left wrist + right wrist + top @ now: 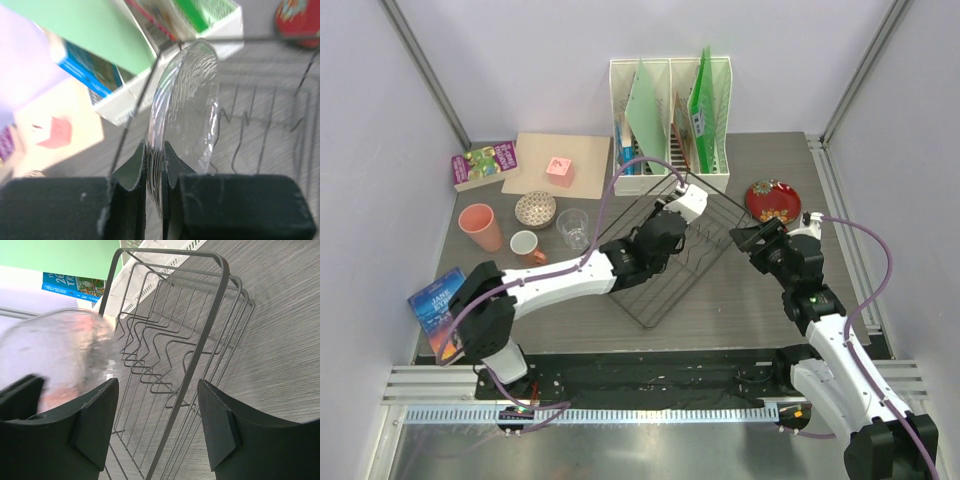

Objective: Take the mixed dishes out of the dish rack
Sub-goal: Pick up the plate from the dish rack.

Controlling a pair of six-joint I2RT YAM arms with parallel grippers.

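Left fingers (131, 167) pinch the rim of the clear glass dish (187, 100), which is already lifted above the dish rack (200, 340); an edge grip suited lifting it straight out. Right fingers (95, 415) stand wide and empty just beside the rack.

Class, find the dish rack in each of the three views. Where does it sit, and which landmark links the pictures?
Top external: the dish rack lies in the middle, turned cornerwise.
Left wrist: its wires fill the right half.
Right wrist: it spans the centre, top to bottom.
Shared landmark: the white file holder behind the rack.
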